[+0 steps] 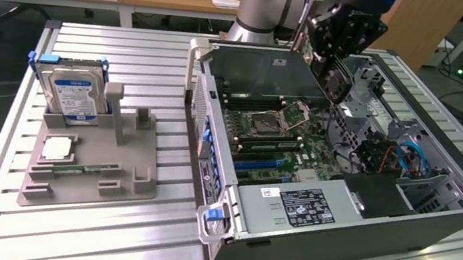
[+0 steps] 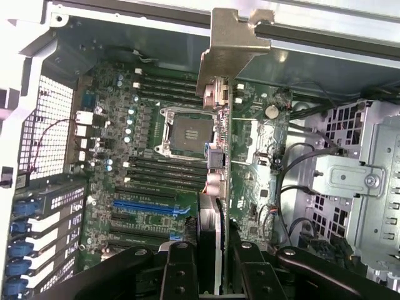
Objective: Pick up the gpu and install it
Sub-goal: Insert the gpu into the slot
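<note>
**Over the open computer case [image 1: 334, 241], the gripper [image 1: 338, 58] holds the gpu [image 1: 338, 87]**

At the exterior view's left, on a slatted metal table [image 1: 110, 235], we see a grey holder [image 1: 130, 187]. A hard drive [image 1: 72, 97] with a blue-white label stands upright in its far slot. A slim green memory stick [image 1: 83, 170] lies flat in a nearer groove.

Just beside the holder, toward the middle, the case lies on its side with the lid off, so the motherboard [image 1: 289, 137] faces up. A square processor socket [image 1: 267, 120] sits near the board's middle. A power supply [image 1: 311, 208] with a black and white label fills the near end.

Further right, above the far end of the case, the black gripper hangs from the arm. Its two fingers [image 2: 181, 269] are closed tight on the gpu, one on each face. The card hangs edge down and slightly tilted over the board, its round fan showing.

In the wrist view we look along the card's thin edge to its silver bracket [image 2: 234, 50] at the far end. The socket and a blue slot [image 2: 150, 206] lie on one side of it. The card does not touch the board.
</note>
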Controlling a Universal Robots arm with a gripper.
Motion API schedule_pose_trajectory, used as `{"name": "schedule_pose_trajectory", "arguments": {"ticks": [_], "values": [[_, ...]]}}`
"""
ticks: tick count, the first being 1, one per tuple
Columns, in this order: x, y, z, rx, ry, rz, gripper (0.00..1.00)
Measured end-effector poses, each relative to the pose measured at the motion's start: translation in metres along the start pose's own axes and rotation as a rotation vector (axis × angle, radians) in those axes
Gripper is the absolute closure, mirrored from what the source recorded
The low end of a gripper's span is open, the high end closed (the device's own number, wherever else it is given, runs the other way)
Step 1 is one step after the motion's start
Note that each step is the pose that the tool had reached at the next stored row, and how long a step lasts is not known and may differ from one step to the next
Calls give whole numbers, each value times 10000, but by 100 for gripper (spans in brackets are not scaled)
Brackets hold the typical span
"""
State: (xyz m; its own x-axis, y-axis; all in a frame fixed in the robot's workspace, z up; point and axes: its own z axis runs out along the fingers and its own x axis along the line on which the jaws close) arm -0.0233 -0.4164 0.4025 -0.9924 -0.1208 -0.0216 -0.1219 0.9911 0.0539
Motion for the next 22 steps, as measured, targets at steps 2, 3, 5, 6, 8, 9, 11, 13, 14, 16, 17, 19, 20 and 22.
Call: {"name": "schedule_pose_trajectory", "arguments": {"ticks": [2,3,5,6,8,9,11,13,14,16,17,19,20,22], "values": [[0,0,0,-2,5,-97,73],[0,0,0,-2,8,-144,73],[0,0,0,-5,13,-242,73],[0,0,0,-6,16,-293,73],[0,0,0,-8,21,-391,73],[0,0,0,-10,24,-440,73],[0,0,0,-11,29,-531,73],[0,0,0,-13,33,-622,73],[0,0,0,-14,36,-672,73],[0,0,0,-16,42,-776,73],[0,0,0,-18,44,-827,73],[0,0,0,-20,51,-933,73],[0,0,0,-21,53,-984,73],[0,-1,0,-24,58,-1085,73]]}}
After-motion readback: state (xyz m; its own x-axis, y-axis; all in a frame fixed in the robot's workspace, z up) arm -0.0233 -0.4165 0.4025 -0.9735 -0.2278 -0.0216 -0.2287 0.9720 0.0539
